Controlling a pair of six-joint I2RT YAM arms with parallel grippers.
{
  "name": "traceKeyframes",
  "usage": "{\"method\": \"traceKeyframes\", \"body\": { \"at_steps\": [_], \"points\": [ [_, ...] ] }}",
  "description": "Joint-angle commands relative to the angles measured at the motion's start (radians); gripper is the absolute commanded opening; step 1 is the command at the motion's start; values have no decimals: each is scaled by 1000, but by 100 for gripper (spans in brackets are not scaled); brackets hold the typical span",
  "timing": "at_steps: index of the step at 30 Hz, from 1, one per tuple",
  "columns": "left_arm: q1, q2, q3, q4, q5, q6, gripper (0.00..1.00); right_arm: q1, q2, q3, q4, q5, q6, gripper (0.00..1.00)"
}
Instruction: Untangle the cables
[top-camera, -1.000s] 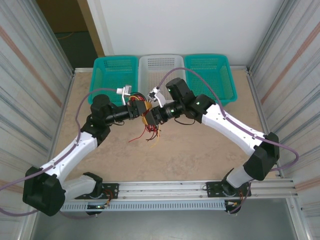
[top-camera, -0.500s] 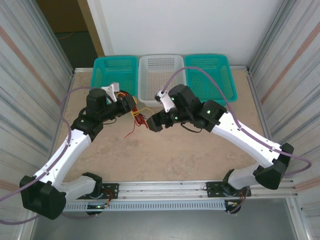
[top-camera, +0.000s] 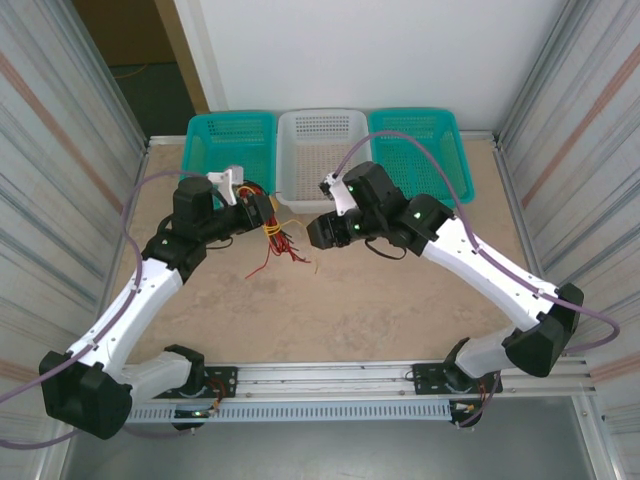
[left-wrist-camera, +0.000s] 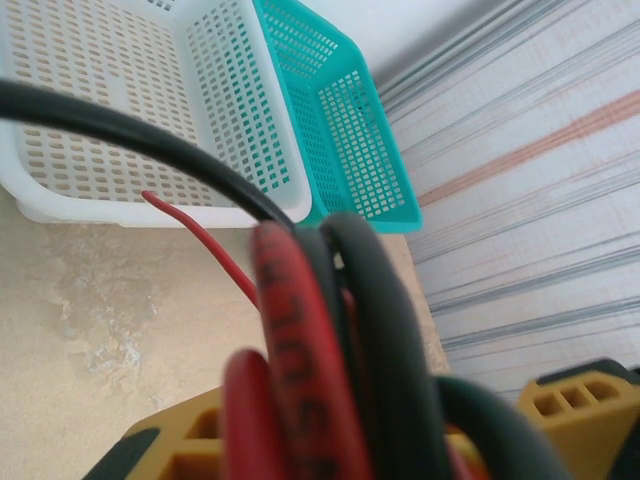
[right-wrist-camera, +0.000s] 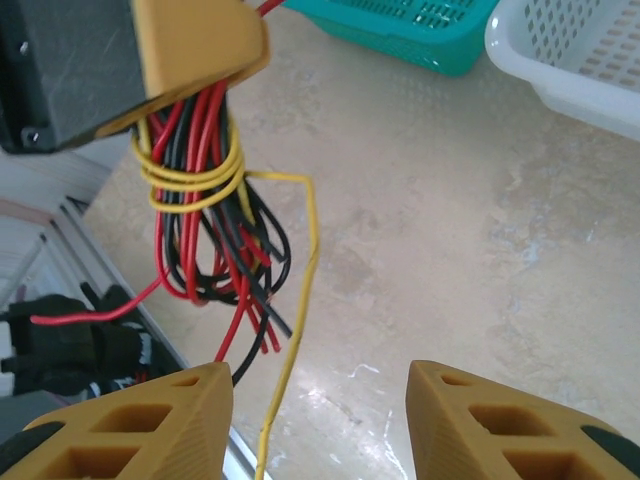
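Hanging from the left gripper (top-camera: 262, 212), whose fingers were closed on its upper end, the bundle of cables (top-camera: 281, 240) was seen over the table (top-camera: 350, 310), in front of the white basket (top-camera: 320, 128). Its long axis was directed from the grip towards the table's near edge, with the loose ends fanned out. The right gripper (right-wrist-camera: 320, 390) was held just beside the bundle with its jaws parted on nothing, and a yellow strand (right-wrist-camera: 300, 300) was trailed between them.
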Motion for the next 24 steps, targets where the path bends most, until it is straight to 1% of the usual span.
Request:
{"method": "traceKeyframes", "body": {
  "at_steps": [1, 4, 6, 8, 11, 15, 16, 17, 21, 22, 24],
  "points": [
    [0, -38, 27, 43, 33, 43, 0, -34, -22, -50, 87, -126, 71, 53],
    [0, -41, 19, 44, 35, 44, 0, -60, -21, -70, 114, -184, 92, 55],
    [2, -41, 14, 48, 34, 41, 0, -61, -9, -70, 109, -214, 86, 51],
    [2, -41, 10, 59, 39, 35, 0, -51, 8, -65, 98, -231, 75, 42],
    [1, -35, 4, 77, 44, 29, 0, -38, 31, -53, 64, -217, 56, 33],
    [1, -21, 3, 88, 51, 20, 0, -43, 35, -59, 71, -231, 52, 34],
    [1, -19, 1, 91, 51, 17, 0, -43, 37, -58, 73, -237, 49, 32],
    [1, -18, 0, 93, 51, 16, 0, -43, 38, -58, 70, -238, 47, 29],
    [0, -15, -3, 103, 51, 7, 0, -48, 36, -60, 65, -224, 29, 4],
    [2, -13, -3, 101, 53, 7, 0, -54, 30, -64, 65, -220, 28, 0],
    [2, -9, 2, 95, 63, 9, 0, -76, 20, -69, 65, -223, 22, 0]
  ]
}}
